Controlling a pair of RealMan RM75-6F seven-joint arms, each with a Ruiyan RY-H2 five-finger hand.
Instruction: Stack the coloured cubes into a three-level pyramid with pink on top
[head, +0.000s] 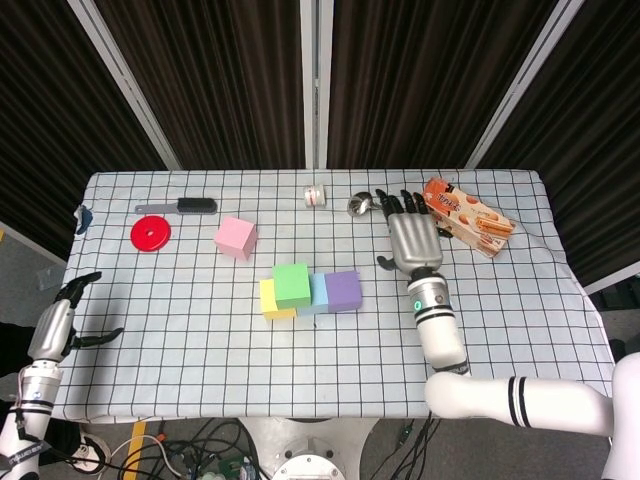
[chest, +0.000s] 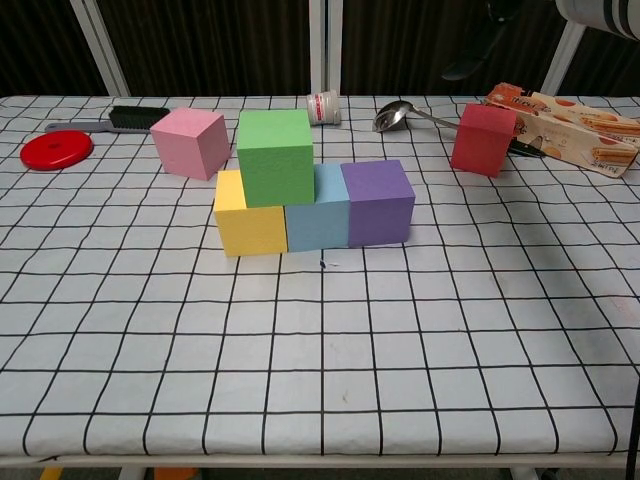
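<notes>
At the far right of the table the right hand (head: 413, 238) hovers with fingers spread, holding nothing, directly over the red cube (chest: 483, 138), which it hides from above. Next level needs this cube beside the green cube (chest: 275, 156), so the stack lies near and left of the hand. The left hand (head: 62, 325), empty, waits well apart. The pink cube (chest: 190, 142) stands far left.

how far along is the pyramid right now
Done: yellow cube, blue cube and purple cube form the base row, with the green cube on top. In hand: nothing; the right hand hovers above the red cube. Left: red beside green, then the pink cube on top.
</notes>
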